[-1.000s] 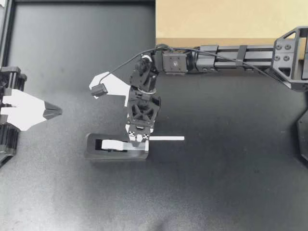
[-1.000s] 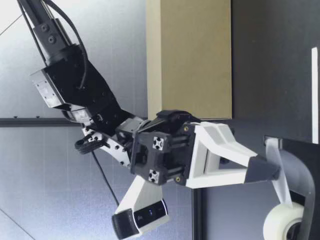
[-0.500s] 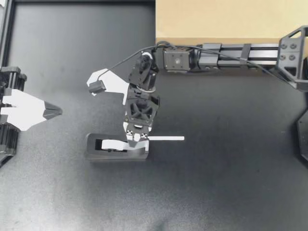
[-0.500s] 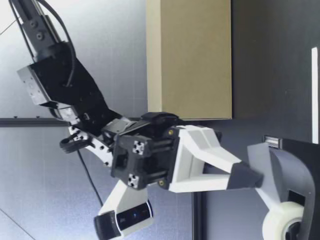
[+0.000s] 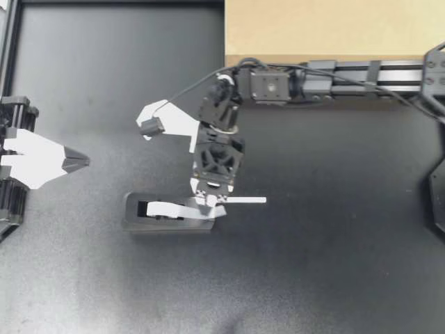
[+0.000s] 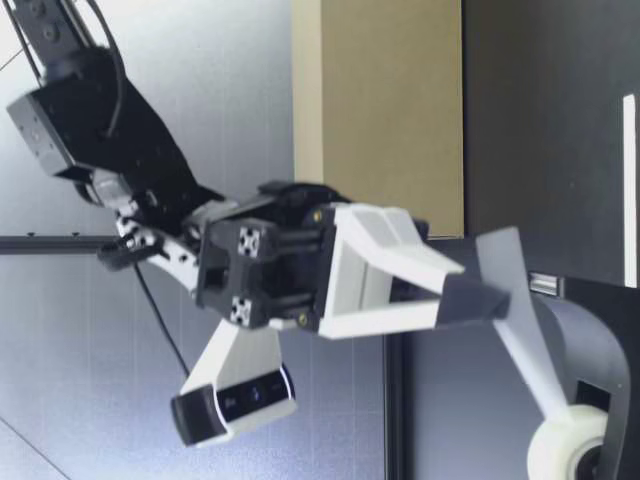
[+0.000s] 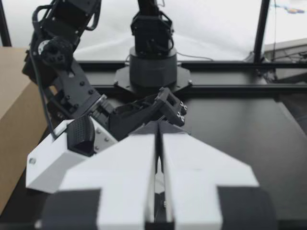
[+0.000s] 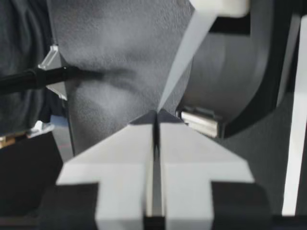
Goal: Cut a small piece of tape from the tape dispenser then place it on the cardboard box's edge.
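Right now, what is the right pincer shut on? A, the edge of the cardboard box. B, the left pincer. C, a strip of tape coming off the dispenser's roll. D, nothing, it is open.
C: the right pincer has its fingertips closed on the tape strip, which runs straight back to the roll in the tape dispenser.

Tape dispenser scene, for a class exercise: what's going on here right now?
My right gripper hangs over the tape dispenser, its jaws shut on the free end of the tape strip. The strip slants up from the roll to the jaws and is not yet cut. My left gripper sits at the table's left side, jaws shut and empty. The cardboard box stands apart from the dispenser, and I see no tape on it.
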`<control>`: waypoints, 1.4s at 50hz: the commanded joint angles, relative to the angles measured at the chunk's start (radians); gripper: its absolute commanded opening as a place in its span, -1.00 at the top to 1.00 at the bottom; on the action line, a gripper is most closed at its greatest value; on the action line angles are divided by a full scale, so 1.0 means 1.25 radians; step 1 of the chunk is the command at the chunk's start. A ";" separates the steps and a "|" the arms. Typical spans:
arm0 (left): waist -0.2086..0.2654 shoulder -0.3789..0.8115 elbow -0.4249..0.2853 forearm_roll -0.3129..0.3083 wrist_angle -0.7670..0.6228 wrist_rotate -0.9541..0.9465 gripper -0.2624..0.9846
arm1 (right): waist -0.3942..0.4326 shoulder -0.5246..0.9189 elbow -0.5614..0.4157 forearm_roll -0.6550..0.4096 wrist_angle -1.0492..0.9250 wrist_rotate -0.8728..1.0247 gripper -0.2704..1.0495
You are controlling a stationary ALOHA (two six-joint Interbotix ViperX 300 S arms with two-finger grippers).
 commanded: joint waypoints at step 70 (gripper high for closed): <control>-0.001 0.093 -0.006 -0.012 -0.017 -0.007 0.79 | -0.021 -0.097 0.236 -0.023 -0.253 -0.010 0.71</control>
